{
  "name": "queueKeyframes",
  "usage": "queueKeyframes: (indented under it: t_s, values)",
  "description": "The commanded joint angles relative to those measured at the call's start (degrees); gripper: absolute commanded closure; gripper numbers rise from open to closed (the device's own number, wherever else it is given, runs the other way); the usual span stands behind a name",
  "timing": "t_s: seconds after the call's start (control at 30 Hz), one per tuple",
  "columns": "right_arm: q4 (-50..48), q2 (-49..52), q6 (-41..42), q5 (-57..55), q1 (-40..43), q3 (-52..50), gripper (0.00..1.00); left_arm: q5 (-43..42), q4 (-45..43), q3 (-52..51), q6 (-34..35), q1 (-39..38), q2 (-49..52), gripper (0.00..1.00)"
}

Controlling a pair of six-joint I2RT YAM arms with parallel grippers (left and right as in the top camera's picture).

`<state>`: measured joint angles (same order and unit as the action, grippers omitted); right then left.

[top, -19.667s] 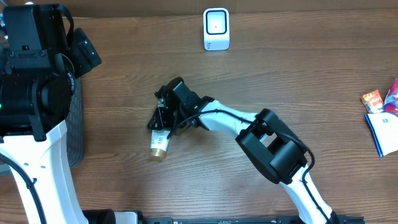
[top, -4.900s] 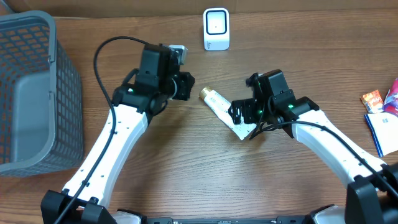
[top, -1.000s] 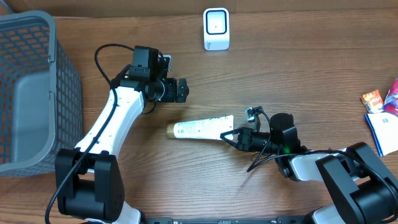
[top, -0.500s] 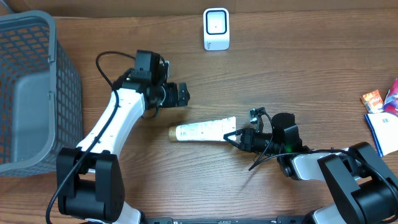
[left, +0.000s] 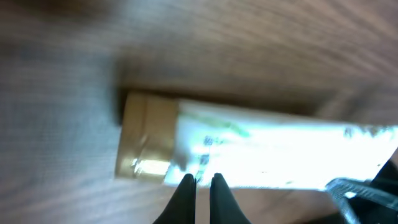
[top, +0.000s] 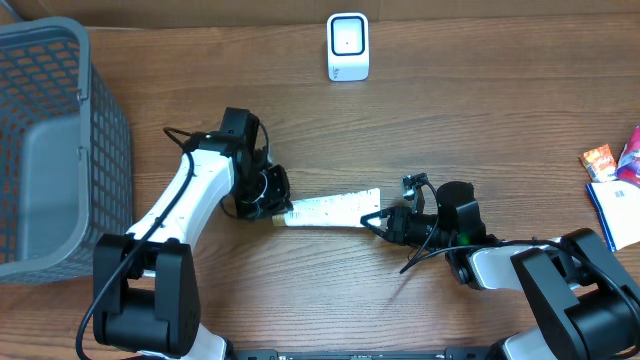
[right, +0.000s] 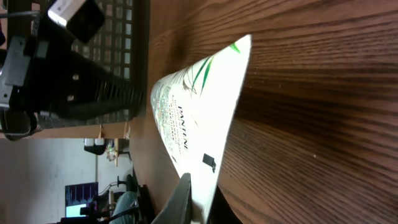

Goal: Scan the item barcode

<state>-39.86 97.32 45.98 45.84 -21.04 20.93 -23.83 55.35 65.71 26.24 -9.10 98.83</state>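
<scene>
**Right hand** (top: 372,219): clenched on the flat crimped end of the tube (top: 325,208). In the right wrist view we see that end pinched between its fingers at the bottom edge. The tube stretches across the middle of the table (top: 480,110), on it or just above it; we cannot tell which. It is well apart from the scanner (top: 347,46) at the far edge.

**Left hand** (left: 201,185): closed, with nothing between its fingers. The tips sit at the tube just beside the gold cap (left: 144,146). We cannot tell whether they press on it.

**Risks, as we judge them:**
- (a) The right hand holds only a thin seam at one extreme end. On lifting, the long body would act as a lever and could swing, twist or slip out.
- (b) If the closed left hand bears down or drags near the cap, it could roll the tube or pry it from the pinch.
- (c) We find no barcode in any view. It may lie on a hidden face, and showing the wrong face to the scanner would give no read.
- (d) The glossy skin glares in the left wrist view, and similar glare at the scanner could spoil the read.
- (e) Both arms meet over one small thing, so a careless carry could knock them together.
</scene>
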Motion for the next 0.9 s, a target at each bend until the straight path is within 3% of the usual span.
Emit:
queueKeyframes:
  t_s: [0.0,0.4,0.87]
  values:
    - [-0.33,-1.27,-1.07,-0.37,0.26,0.15,0.96,-1.68,2.86,-0.24,-0.59,0.87,0.59,0.96]
    - [-0.33,-1.27,-1.07,0.28,0.26,0.15,0.96,6.64,3.06,-0.26,-1.77,1.01,0.61,0.96]
    - [-0.33,-1.27,-1.05,0.33,0.26,0.15,0.96,7.3,0.07,-0.37,-1.79,0.98,4.68,0.96]
